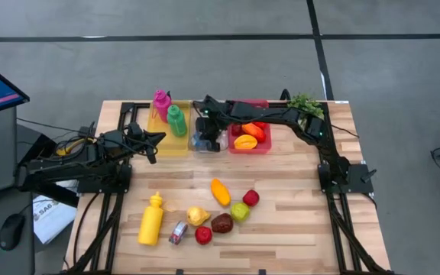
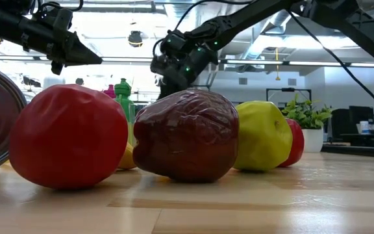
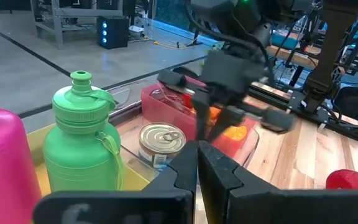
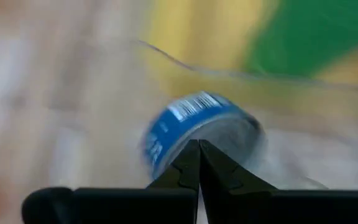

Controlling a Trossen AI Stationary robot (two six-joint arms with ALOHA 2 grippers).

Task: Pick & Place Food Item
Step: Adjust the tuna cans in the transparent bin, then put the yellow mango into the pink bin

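Fruit [image 1: 221, 222] dots the wooden table [image 1: 296, 229] over grey floor [image 1: 403, 99]; both jaws pressed together.

Can [image 1: 202, 140] between two trays [image 1: 248, 145]

We see a grey floor [image 1: 205, 61] crossed by dark lines around the wooden desk [image 1: 296, 229]. Beyond, ceiling lights [image 2: 135, 38] glow above a potted plant [image 2: 307, 117].
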